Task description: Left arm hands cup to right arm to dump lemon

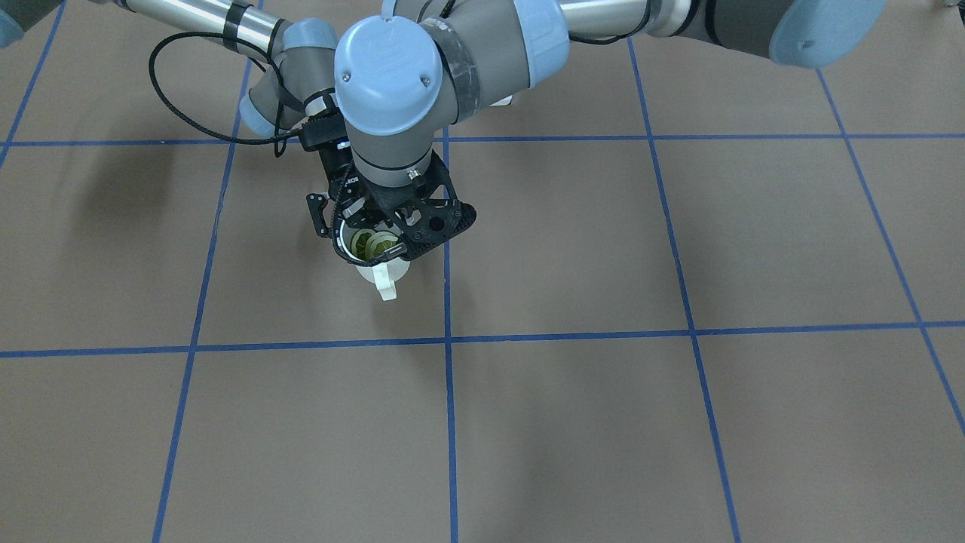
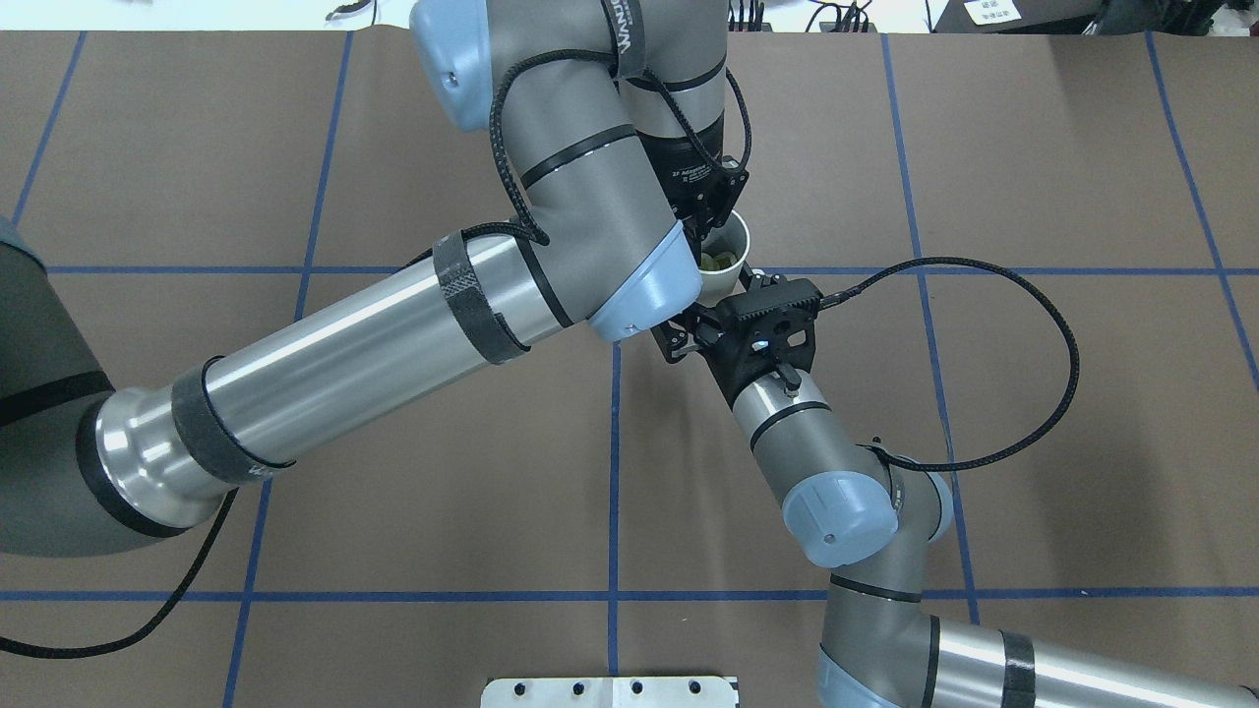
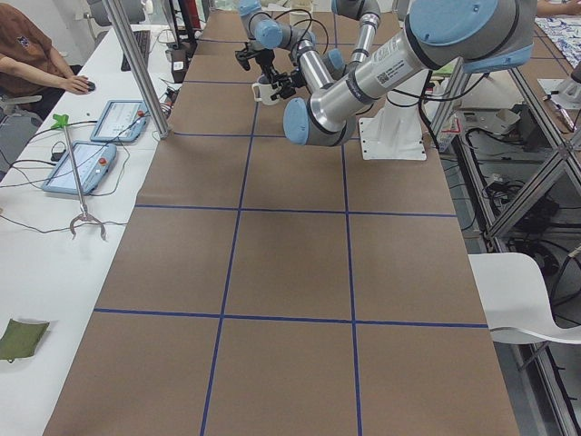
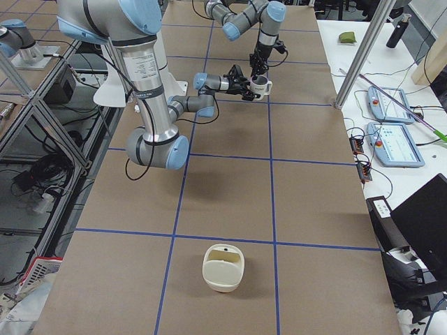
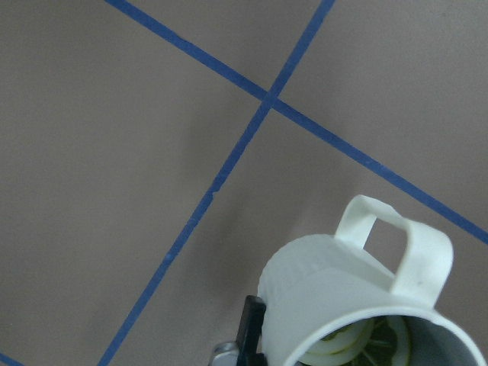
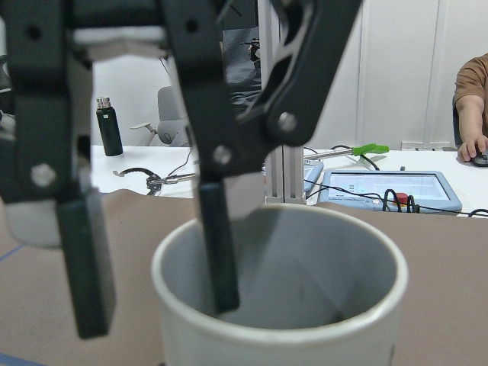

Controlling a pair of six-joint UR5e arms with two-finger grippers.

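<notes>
One cup, lemon inside, hangs pinched by the left end effector.

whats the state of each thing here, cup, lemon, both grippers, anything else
cup: upright, gripped at its rim
lemon: inside the cup
left gripper: shut on the cup's rim, one finger inside
right gripper: at the cup's rim, open
tub: upright, open-topped, nothing seen inside

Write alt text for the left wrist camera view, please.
An off-white cup with a side handle fills the lower right corner, seen from above, with lemon inside. Beneath is a brown table crossed by blue tape lines.
</notes>
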